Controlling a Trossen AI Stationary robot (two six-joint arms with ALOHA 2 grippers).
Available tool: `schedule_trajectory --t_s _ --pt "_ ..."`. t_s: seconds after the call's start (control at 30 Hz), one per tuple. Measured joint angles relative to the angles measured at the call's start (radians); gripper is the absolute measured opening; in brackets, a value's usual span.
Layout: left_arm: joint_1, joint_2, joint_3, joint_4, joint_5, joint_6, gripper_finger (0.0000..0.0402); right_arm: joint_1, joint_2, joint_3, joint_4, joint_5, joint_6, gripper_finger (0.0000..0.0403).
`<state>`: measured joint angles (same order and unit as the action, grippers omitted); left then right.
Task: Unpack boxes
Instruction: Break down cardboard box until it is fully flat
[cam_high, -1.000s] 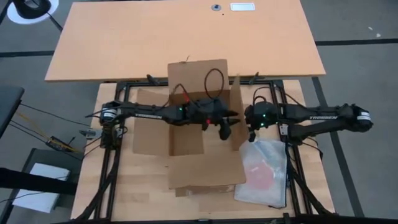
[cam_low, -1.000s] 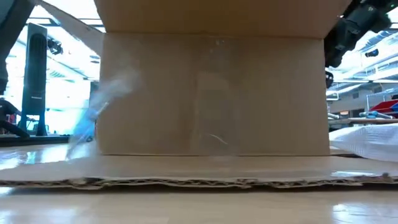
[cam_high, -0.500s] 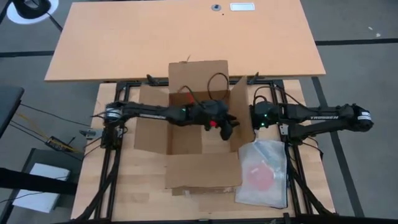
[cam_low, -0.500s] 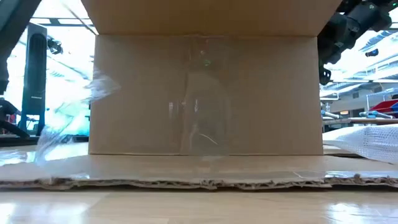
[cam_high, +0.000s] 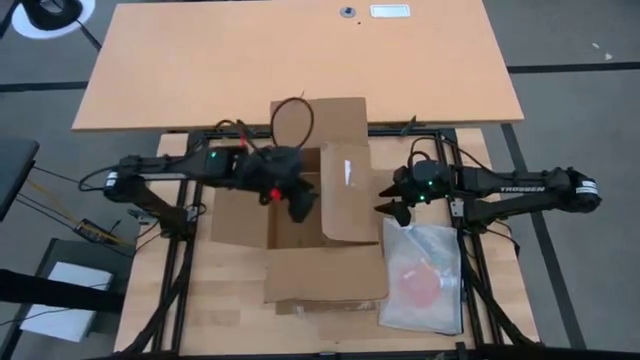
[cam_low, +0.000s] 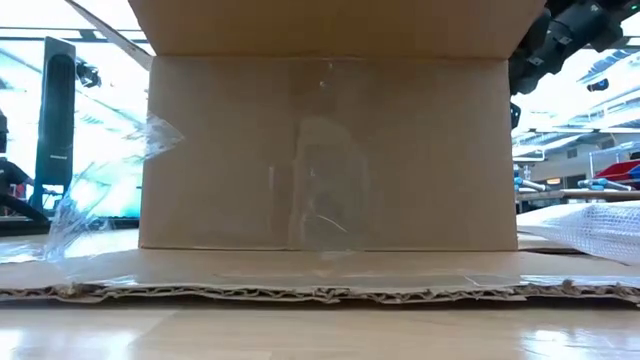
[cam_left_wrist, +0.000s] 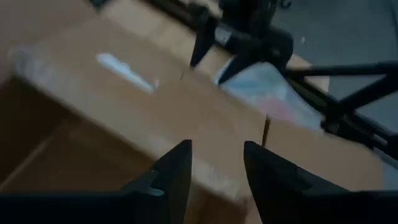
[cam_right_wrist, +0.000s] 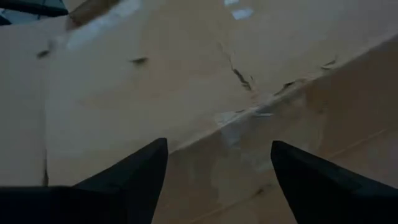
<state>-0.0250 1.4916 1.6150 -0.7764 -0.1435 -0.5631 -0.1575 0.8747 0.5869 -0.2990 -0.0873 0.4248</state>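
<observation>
The brown cardboard box (cam_high: 295, 232) stands mid-table, its near wall (cam_low: 320, 150) filling the low view. Its near flap (cam_high: 325, 275) and left flap (cam_high: 240, 215) lie spread out, and the far flap (cam_high: 335, 120) leans away. The right flap (cam_high: 350, 190), with a tape strip, lies folded inward over the opening. My left gripper (cam_high: 300, 208) hangs open above the opening's left part, holding nothing (cam_left_wrist: 217, 155). My right gripper (cam_high: 388, 202) stands open just outside the box's right wall (cam_right_wrist: 217, 149). My right gripper points slantwise down from the table's right at the box's right wall (cam_right_wrist: 249, 118), with the fingers set wide. I cannot tell whether the fingertips touch the cardboard.
A clear plastic bag (cam_high: 420, 275) with something red inside lies on the table at the near right, and shows as bubble wrap (cam_low: 590, 225) in the low view. Loose clear film (cam_low: 110, 190) hangs off the box's left side. A larger desk (cam_high: 300, 60) stands beyond.
My left gripper has drawn back from the box's right side toward the table's left and has risen. The right flap, which stood nearly upright, has folded inward over the opening. The box has slid a little toward the left.
</observation>
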Motion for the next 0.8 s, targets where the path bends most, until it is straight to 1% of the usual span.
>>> schedule_trajectory --t_s 0.1,0.2,0.27,0.33,0.4,0.47,0.6,0.8 --pt "-0.059 -0.029 -0.003 -0.022 -0.066 -0.067 0.0156 -0.002 0.006 0.0 -0.007 0.003 0.0 0.0292" --pt "-0.104 -0.09 0.0 -0.097 -0.165 -0.191 0.0156 -0.002 0.009 0.0 -0.006 0.003 0.0 0.0292" --pt "-0.132 -0.108 0.003 -0.233 -0.236 -0.296 0.0156 -0.002 0.009 0.0 -0.006 0.003 -0.001 0.0292" --pt "-0.153 -0.107 0.002 -0.385 -0.278 -0.422 0.0156 -0.002 0.009 0.0 -0.006 0.002 -0.011 0.0292" --pt "-0.158 -0.083 -0.004 -0.496 -0.279 -0.542 0.0157 -0.002 0.009 0.0 -0.005 0.003 -0.02 0.0293" --pt "-0.154 -0.069 -0.005 -0.541 -0.279 -0.616 0.0157 -0.002 0.009 0.0 -0.004 0.004 -0.034 0.0293" --pt "-0.126 -0.052 -0.001 -0.541 -0.29 -0.569 0.0157 -0.002 0.009 0.0 -0.005 0.003 -0.043 0.0291" --pt "-0.074 -0.052 -0.001 -0.525 -0.294 -0.567 0.0157 -0.002 0.009 0.0 -0.008 -0.008 -0.037 0.029"
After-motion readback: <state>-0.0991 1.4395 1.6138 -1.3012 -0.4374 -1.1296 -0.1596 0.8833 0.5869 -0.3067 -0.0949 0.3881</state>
